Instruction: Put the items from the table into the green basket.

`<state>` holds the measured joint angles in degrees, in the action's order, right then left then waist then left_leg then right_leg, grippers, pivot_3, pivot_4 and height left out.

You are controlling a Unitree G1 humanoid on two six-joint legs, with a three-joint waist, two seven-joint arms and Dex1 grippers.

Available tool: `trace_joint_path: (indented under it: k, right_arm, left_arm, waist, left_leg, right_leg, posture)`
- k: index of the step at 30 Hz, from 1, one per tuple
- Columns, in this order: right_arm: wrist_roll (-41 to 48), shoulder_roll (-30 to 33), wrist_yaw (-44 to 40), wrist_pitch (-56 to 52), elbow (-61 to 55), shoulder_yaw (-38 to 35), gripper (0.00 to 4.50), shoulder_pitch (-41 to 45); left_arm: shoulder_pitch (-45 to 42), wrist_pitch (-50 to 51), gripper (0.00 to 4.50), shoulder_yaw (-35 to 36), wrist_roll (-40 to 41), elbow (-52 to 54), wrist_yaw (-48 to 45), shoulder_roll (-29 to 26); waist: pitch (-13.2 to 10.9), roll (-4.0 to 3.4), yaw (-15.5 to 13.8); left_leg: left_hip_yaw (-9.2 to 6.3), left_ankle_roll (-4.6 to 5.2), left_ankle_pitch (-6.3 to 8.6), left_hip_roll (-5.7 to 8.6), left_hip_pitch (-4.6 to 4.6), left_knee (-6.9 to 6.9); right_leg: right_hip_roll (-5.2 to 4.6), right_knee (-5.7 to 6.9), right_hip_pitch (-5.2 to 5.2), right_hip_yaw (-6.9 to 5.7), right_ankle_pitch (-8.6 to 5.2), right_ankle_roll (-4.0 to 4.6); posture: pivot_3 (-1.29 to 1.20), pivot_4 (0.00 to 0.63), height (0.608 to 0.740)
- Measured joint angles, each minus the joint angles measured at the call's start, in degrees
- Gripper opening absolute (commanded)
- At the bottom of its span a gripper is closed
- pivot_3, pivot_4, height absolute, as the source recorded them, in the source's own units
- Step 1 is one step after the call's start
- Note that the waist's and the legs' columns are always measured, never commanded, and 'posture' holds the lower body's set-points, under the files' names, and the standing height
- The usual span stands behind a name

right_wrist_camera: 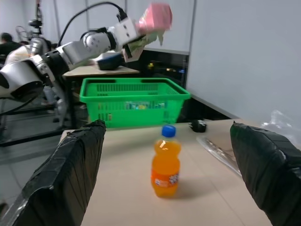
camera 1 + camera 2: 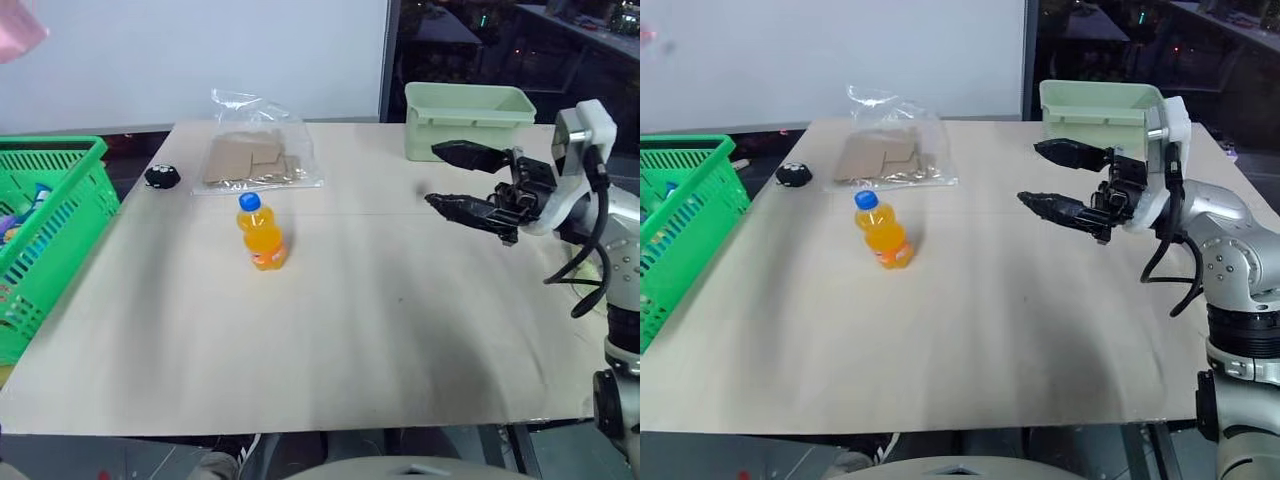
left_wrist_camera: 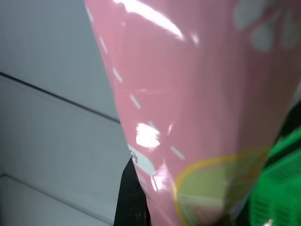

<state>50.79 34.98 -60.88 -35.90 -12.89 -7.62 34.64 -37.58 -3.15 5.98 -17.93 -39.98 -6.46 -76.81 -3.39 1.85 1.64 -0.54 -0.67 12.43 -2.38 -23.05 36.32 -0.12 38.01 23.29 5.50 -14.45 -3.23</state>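
**A:** Where are the two items right now?

**B:** The pink carton (image 1: 155, 18) is off the counter (image 2: 380, 340). The left gripper (image 1: 141, 33) is clamped on it and holds it high in the air above the green basket (image 1: 134, 96), which stands just past the counter's left edge. My guess is the height is there to clear the basket's rim before a drop.

**A:** And the orange bottle?

**B:** The orange bottle (image 2: 261, 233) stands upright on the counter, left of centre and nearer the far edge, blue cap on top. Nothing touches it.

**A:** What is the right gripper doing?

**B:** The right gripper (image 2: 455, 178) hovers above the right side of the counter, fingers spread wide apart and empty, pointing toward the bottle but well apart from it. It looks lined up to fetch the bottle.

**A:** Anything else there?

**B:** A clear bag of brown card (image 2: 255, 155) near the far edge, a small black object (image 2: 161, 177) at the far left corner, and a pale green tub (image 2: 468, 118) at the far right.
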Motion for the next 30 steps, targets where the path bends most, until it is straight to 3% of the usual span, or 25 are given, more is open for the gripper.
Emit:
trace_joint_path:
  k: [6,11,20,22,30]
  right_arm:
    - [0.3,-1.4,0.7,-0.1,-2.1,0.6,4.50,0.7]
    - [0.3,-1.9,1.3,-0.1,-3.0,0.9,4.50,0.5]
    - [0.2,-2.0,1.8,-0.1,-3.1,0.9,4.50,-0.5]
    - [0.2,-1.9,1.8,-0.1,-3.1,0.8,4.50,-0.6]
    - [0.2,-1.9,1.7,-0.1,-3.0,0.8,4.50,-0.6]
  left_arm:
    - [-5.9,-4.0,0.01,-5.8,-5.0,-14.9,0.9,2.3]
    - [-9.8,-4.8,0.01,-8.6,-6.7,-20.3,1.6,5.2]
    - [-10.4,-1.5,4.11,-9.3,-8.1,-25.0,5.9,4.5]
    - [-10.4,-0.5,4.41,-9.2,-8.1,-25.9,6.9,3.9]
    - [-9.4,1.5,4.41,-9.4,-7.9,-28.3,6.4,2.9]
  waist:
    - [0.1,0.09,-1.2]
    - [0.2,0.37,-1.0]
    - [0.2,0.38,-0.7]
    - [0.3,0.39,-0.7]
    - [0.3,0.45,-1.0]
  left_leg:
    - [0.00,0.00,0.00,-0.01,-0.08,0.01]
    - [-0.13,-0.01,-0.01,-0.01,-0.64,0.29]
    - [-0.22,-0.01,0.00,-0.01,-0.67,0.33]
    - [-0.22,-0.01,0.00,-0.01,-0.67,0.35]
    - [-0.22,-0.01,0.00,-0.01,-0.66,0.64]
  right_leg:
    - [0.01,0.06,0.09,-0.04,0.02,0.04]
    - [0.01,0.12,0.46,-0.16,0.06,0.05]
    - [0.01,0.26,0.52,-0.25,0.06,0.05]
    - [0.01,0.28,0.52,-0.25,0.06,0.05]
    - [0.01,0.56,0.51,-0.28,0.05,0.06]
  posture:
    - [0.03,0.000,0.740]
    - [0.03,0.000,0.740]
    - [0.02,0.001,0.740]
    - [0.02,0.001,0.740]
    - [0.03,0.003,0.740]
